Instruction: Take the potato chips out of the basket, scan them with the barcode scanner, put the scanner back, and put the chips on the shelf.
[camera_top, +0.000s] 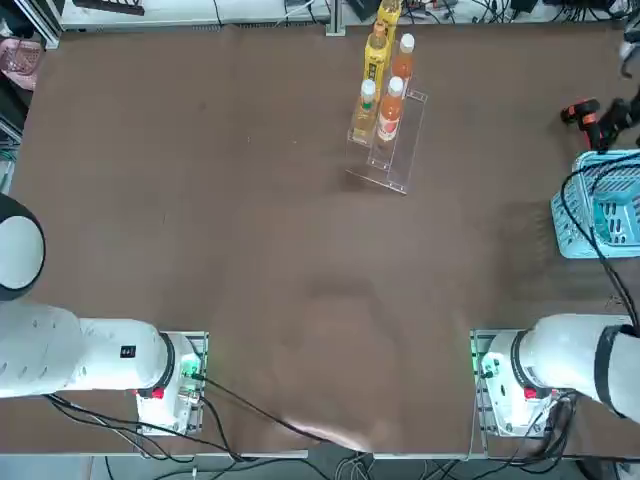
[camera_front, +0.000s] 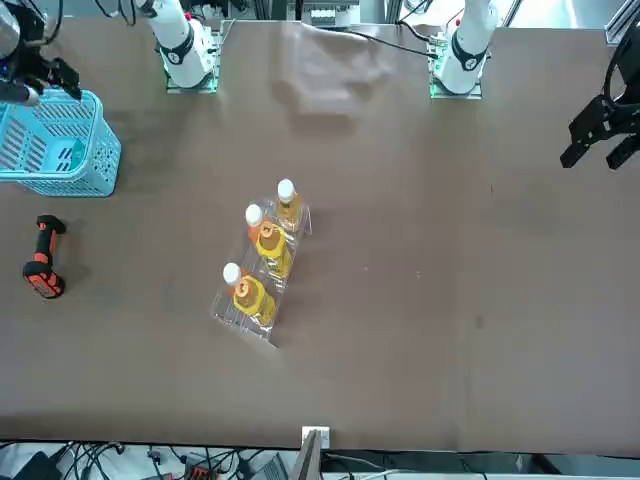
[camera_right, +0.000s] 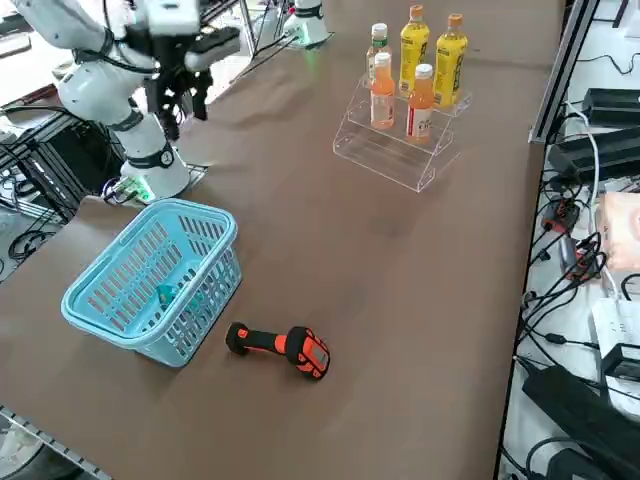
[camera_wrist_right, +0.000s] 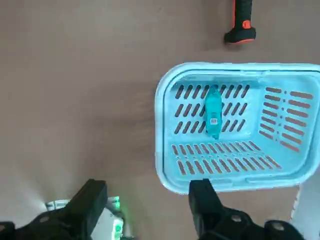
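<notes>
The potato chips (camera_wrist_right: 214, 112), a narrow teal packet, lie on the floor of the light blue basket (camera_wrist_right: 165, 125). From the side the potato chips (camera_right: 165, 293) show through the lattice wall of the basket (camera_right: 225, 228). My right gripper (camera_wrist_right: 147, 190) hangs open and empty, high above the table between the arm's base and the basket, short of its near rim. In the side view the right gripper (camera_right: 182, 100) points down. The barcode scanner (camera_right: 285, 345), black and orange, lies on the table just beyond the basket. The clear shelf (camera_right: 385, 150) stands mid-table.
Several orange and yellow drink bottles (camera_right: 415, 40) fill the shelf's upper tiers; its lowest step (camera_right: 375, 160) is bare. A black cable (camera_top: 590, 205) from the arm drapes over the basket. Cables and boxes (camera_right: 600, 130) line the table's far edge.
</notes>
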